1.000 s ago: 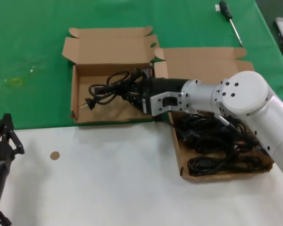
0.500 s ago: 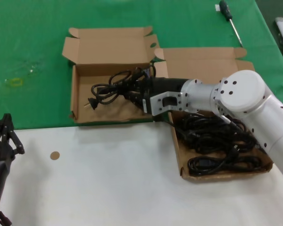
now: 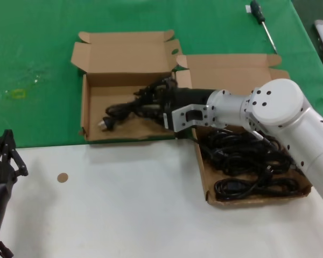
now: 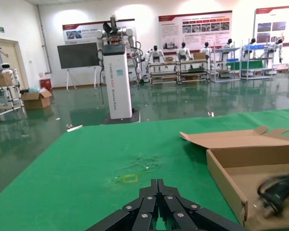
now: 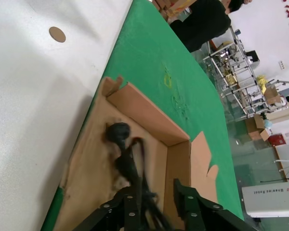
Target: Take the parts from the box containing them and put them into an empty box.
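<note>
Left gripper (image 3: 2, 153): parked low at the table's near left edge, black fingers closed together.
Empty box (image 3: 89, 102): shallow brown cardboard mailer, short lid; lies under the right gripper.
Released part (image 3: 124, 109): looped thin black power cord, plug toward the box's left wall.
Right gripper (image 3: 153, 102): inside that box, letting go of the cord.
Full box (image 3: 204, 183): brown cardboard mailer behind the right wrist, holding more black cords (image 3: 247, 161).

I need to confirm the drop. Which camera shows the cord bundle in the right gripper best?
The head view: the cord bundle lies whole over the empty box at the right gripper. The right wrist view shows its plug and one strand; the left wrist view catches only a blurred plug.
</note>
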{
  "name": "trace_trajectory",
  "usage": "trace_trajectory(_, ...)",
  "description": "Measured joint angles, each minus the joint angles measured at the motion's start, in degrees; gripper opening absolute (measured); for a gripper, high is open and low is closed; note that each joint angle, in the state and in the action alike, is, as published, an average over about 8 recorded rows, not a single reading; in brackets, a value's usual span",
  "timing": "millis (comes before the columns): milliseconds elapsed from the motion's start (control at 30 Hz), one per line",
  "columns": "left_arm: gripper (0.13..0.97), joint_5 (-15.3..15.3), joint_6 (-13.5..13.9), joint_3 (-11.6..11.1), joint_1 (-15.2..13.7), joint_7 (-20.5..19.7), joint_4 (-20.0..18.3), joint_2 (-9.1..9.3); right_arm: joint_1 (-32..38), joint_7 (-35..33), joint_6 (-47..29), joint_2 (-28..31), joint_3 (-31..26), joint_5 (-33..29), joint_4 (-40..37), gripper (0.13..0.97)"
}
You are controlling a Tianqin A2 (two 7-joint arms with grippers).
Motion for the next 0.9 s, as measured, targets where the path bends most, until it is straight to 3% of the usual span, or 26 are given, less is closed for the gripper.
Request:
trace_trajectory(167,0.152,0.0,0.0,0.0,0.0,0.0,0.0,0.00,-0.1,-0.3,0.1,-0.2,0.0,0.1,-0.3,0.272)
trace_trajectory(467,0.152,0.0,0.0,0.0,0.0,0.0,0.0,0.00,-0.4,0.0,0.0,0.2,0.2,0.2,0.6,0.402)
trace_trajectory(733,0.152,0.0,0.0,0.0,0.0,0.0,0.0,0.00,-1.9,3.2,-0.4,2.3,0.4,-0.1,5.5,0.602)
trace_trajectory(900,0.152,0.0,0.0,0.0,0.0,0.0,0.0,0.00,-3.3,5.3,-0.6,4.0,0.7,-0.2,9.5,0.626)
